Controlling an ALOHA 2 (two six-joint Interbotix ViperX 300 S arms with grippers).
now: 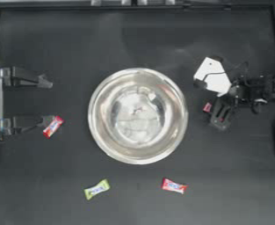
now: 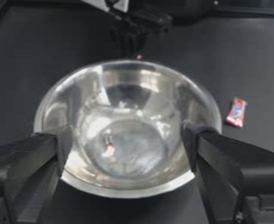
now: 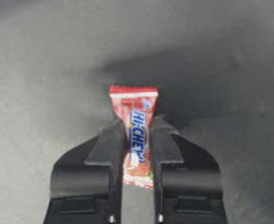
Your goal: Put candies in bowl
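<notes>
the right end effector (image 3: 136,131) pinches a red candy (image 3: 134,127) at mid-wrapper; light, crinkly, probably slippery. the left end effector (image 1: 45,101) waits open.

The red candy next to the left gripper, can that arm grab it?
Probably yes. The red candy lies on the table right at the tip of the open left gripper, with nothing between them. The right gripper holds another candy.

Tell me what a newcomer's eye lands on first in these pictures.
First the big shiny bowl at the table's centre. Next the right gripper, just right of the bowl, shut on a red candy. Then the loose sweets: a red one by the parked left gripper, plus a yellow-green one and another red below the bowl.
</notes>
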